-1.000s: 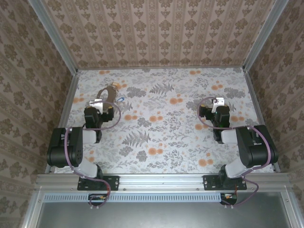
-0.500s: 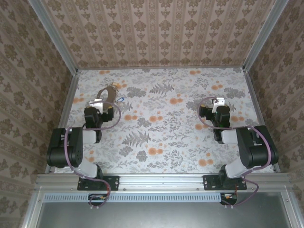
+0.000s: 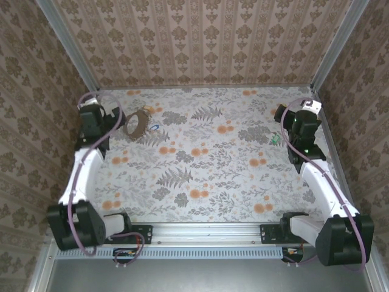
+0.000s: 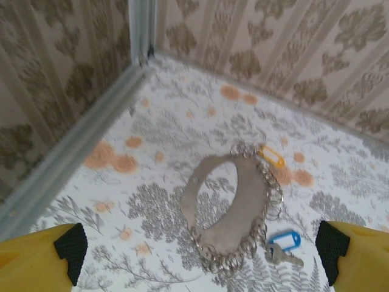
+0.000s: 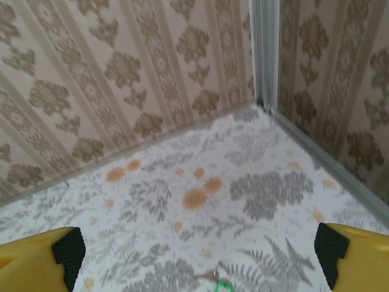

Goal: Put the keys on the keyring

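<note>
The keyring point(image 4: 243, 210) is a wide brownish-grey loop edged with many small silvery rings, lying flat at the far left of the table point(image 3: 200, 158). A yellow-tagged key point(image 4: 271, 157) touches its far edge. A blue-tagged key point(image 4: 282, 242) lies just off its near right side. My left gripper point(image 4: 197, 264) hovers open just short of the loop, its yellow fingers point(image 4: 36, 258) wide apart. A green-tagged key point(image 5: 222, 285) lies low in the right wrist view, under my open right gripper point(image 5: 197, 264). From above, the keyring point(image 3: 143, 120), blue key point(image 3: 155, 127) and green key point(image 3: 275, 139) show.
Patterned walls close the table in on three sides, with metal corner posts point(image 4: 141, 30) point(image 5: 265, 48) close to both grippers. The left gripper point(image 3: 99, 121) is near the left wall, the right gripper point(image 3: 296, 125) near the right wall. Flowered table surface stretches between them.
Both arms have unfolded from their tucked pose. The left gripper swung out to the far left beside the keyring, the right one to the far right, uncovering the green key.
</note>
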Motion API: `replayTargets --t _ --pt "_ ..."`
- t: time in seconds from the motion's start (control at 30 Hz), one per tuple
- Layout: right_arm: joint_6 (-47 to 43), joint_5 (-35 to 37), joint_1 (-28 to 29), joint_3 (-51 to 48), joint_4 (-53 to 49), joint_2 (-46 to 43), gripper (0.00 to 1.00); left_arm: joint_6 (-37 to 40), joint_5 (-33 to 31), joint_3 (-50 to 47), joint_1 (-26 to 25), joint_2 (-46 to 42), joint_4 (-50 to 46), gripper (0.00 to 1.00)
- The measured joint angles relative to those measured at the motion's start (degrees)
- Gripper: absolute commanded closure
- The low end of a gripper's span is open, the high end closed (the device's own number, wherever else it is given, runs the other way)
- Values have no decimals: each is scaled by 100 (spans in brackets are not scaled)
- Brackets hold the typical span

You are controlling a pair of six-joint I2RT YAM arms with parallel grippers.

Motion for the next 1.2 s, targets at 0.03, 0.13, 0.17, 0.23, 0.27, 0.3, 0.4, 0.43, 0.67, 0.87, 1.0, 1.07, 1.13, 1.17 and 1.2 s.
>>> replayTargets --t 0.03,0.13,0.17,0.23,0.27,0.3,0.4,0.43,0.67,0.87,1.0,1.07,1.13,1.17,1.2 --pt "72 -63 0 63 -195 90 1 -4 203 299 50 365 -225 0" --pt "236 -376 2 111 -756 396 0 26 975 1165 81 1534 -680 0" --pt "271 -481 4 111 -927 472 0 63 1255 1504 68 1952 -863 0" --pt "297 -627 13 111 -1180 529 0 168 1641 2103 17 2695 -1014 0" --pt "310 -669 17 111 -1272 525 0 229 1792 2376 -13 3042 -1084 0" --pt "315 -715 17 111 -1314 505 0 289 1912 2610 -44 3342 -1165 0" --pt "313 -820 22 111 -1440 409 0 455 2201 3254 -131 4175 -1357 0" --pt "313 -861 22 111 -1482 367 1 501 2267 3410 -146 4382 -1410 0" --pt "245 -1027 22 44 -1738 -107 1 654 2544 3777 -256 5084 -1547 0" --pt "249 -1071 22 -15 -1845 -372 0 654 2555 3759 -501 5134 -1434 0" --pt "275 -1095 22 -15 -1930 -444 0 651 2529 3574 -675 5189 -1364 0" --pt "293 -1097 22 -13 -1930 -463 0 647 2524 3536 -741 5176 -1329 0" --pt "321 -1104 22 -9 -1950 -468 0 627 2498 3453 -813 5163 -1211 0" --pt "352 -1113 22 2 -1985 -468 0 623 2468 3377 -857 5123 -1126 0" --pt "387 -1115 22 20 -2020 -468 0 608 2450 3292 -901 5069 -1060 0"
